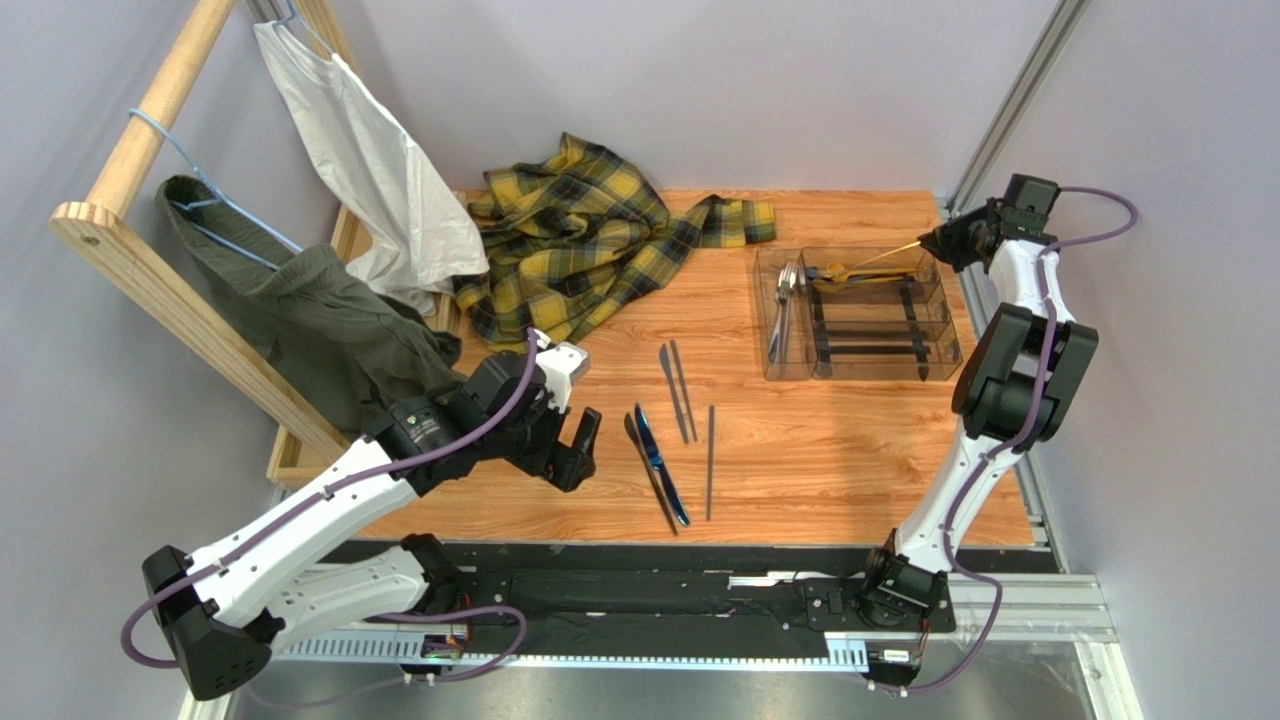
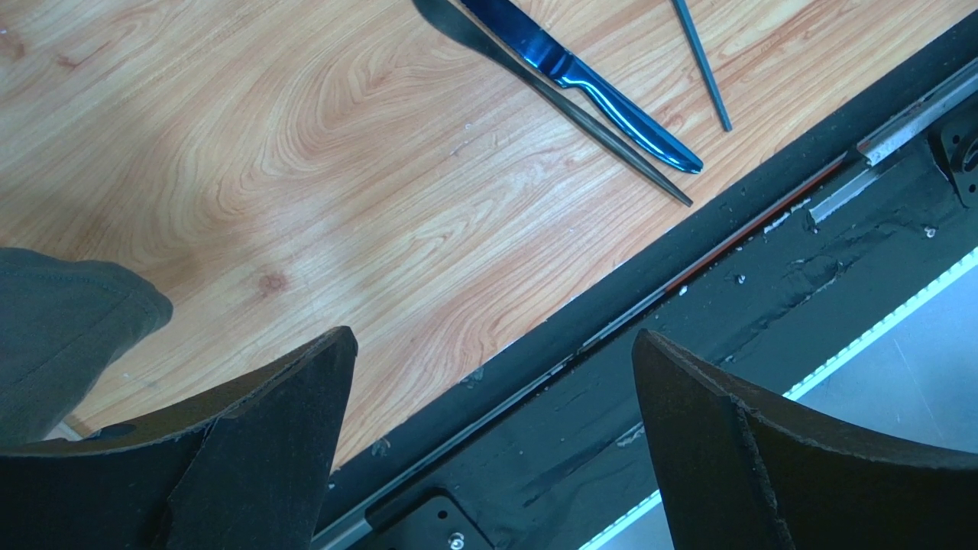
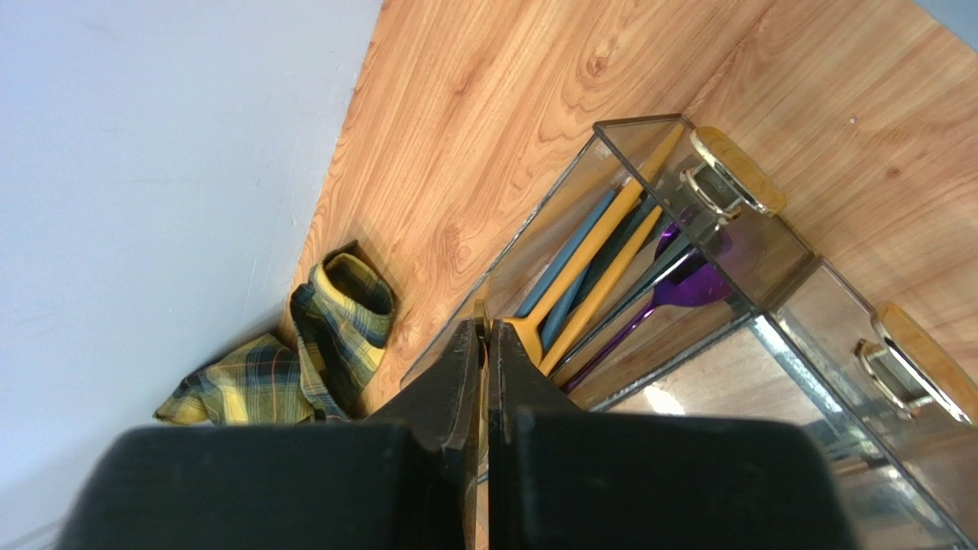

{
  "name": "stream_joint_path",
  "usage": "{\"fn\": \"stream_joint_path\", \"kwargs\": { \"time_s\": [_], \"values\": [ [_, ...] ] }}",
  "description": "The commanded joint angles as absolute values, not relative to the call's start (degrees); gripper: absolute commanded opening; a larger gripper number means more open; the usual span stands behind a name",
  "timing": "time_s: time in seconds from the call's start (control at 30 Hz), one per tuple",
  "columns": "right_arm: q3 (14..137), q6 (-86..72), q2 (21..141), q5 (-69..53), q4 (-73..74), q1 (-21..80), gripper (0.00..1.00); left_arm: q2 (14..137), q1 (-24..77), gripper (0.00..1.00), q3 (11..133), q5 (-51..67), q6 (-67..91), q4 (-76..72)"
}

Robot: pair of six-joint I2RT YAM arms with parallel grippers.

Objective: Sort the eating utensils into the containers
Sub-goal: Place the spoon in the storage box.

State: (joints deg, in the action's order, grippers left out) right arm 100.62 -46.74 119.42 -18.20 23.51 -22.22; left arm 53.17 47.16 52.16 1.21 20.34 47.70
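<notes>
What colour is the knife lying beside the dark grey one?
Shiny blue; the knife shows best in the left wrist view.

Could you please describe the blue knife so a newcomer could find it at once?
On the wooden table, look near the front edge, left of the clear tray. The blue knife lies beside a dark grey knife, with grey sticks to its right; it alone is glossy blue.
</notes>
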Motion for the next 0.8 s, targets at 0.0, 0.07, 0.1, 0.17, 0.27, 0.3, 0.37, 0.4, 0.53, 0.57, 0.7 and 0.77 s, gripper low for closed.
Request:
{"fn": "stream_joint_path", "kwargs": {
  "time_s": [0.0,0.07,0.1,0.17,0.27,0.3,0.37,0.4,0.53,0.57,0.7,0.77],
  "values": [
    [103.9,-46.8,121.6,-20.6,23.3,-21.9,0.02,53.3,46.9,0.99,51.9,1.1,21.0,46.5],
    [103.4,-46.6,121.8,-20.6,23.2,-21.9,0.02,53.3,46.9,0.99,51.9,1.0,21.1,46.5],
    [103.2,-46.5,121.9,-20.7,23.0,-22.0,0.03,53.3,46.9,0.99,51.9,1.0,21.0,46.5],
    [103.0,-46.1,122.1,-21.3,23.2,-22.0,0.04,53.4,47.0,0.99,51.8,1.2,21.2,46.4],
    [102.3,-45.8,122.3,-21.6,23.5,-21.8,0.06,53.5,46.9,0.99,51.7,1.3,21.1,46.4],
    [101.9,-45.9,122.2,-21.9,23.1,-21.8,0.09,53.6,46.9,0.99,51.8,1.2,21.1,46.4],
    [100.7,-46.1,121.5,-21.8,22.9,-21.8,0.22,53.6,46.9,0.99,51.8,1.2,21.1,46.4],
    [100.0,-46.2,121.1,-21.4,22.6,-21.9,0.27,53.6,46.9,0.99,51.8,1.2,21.2,46.4],
    [96.6,-47.8,118.0,-19.9,21.4,-21.9,0.49,53.5,46.9,0.99,51.6,1.0,21.4,46.5],
    [95.5,-48.2,117.3,-19.8,19.8,-21.9,0.54,53.4,46.9,0.99,51.7,1.0,21.3,46.5],
    [93.0,-50.4,114.4,-19.2,18.0,-21.9,0.6,53.3,46.9,0.99,51.7,0.7,21.4,46.6],
    [92.1,-51.1,112.6,-18.5,17.6,-21.9,0.6,53.3,46.9,0.99,51.8,0.8,21.4,46.7]
  ]
}}
